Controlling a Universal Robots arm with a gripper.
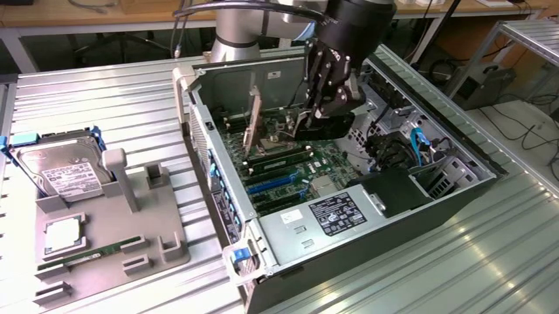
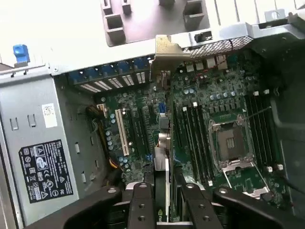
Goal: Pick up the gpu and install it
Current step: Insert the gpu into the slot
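1. The pincer (image 1: 302, 127) (image 2: 166, 192) is reaching down into the open case (image 1: 476, 171), which is lying on its side on the ribbed metal counter (image 1: 105, 98).
2. Its two fingers (image 2: 142, 202) are clenching the gpu (image 2: 162, 160) (image 1: 253, 122) between them, gripping the end far from the bracket.
3. The gpu is standing on edge above the board (image 2: 143, 119). In the wrist view it is running as a thin line from the pincer towards the case's rear wall.
4. Its metal bracket (image 2: 167, 48) is sitting just beside that rear wall, near the row of blue latches (image 2: 114, 69).
5. The card is lining up between the white slot (image 2: 123, 136) and the black memory slots (image 2: 193, 138). I cannot tell whether its lower edge is touching the board.
6. The empty processor socket (image 2: 231, 143) is lying beyond the memory slots, well apart from the card.
7. The power supply (image 1: 336, 216) (image 2: 43, 167), with its black label, is occupying the corner of the case nearest the exterior camera.
8. On the exterior view's left, a grey holder (image 1: 166, 248) is resting on the counter beside the case.
9. A hard drive (image 1: 61, 173) is leaning in the holder, and a green memory stick (image 1: 88, 252) is lying in it lower down.
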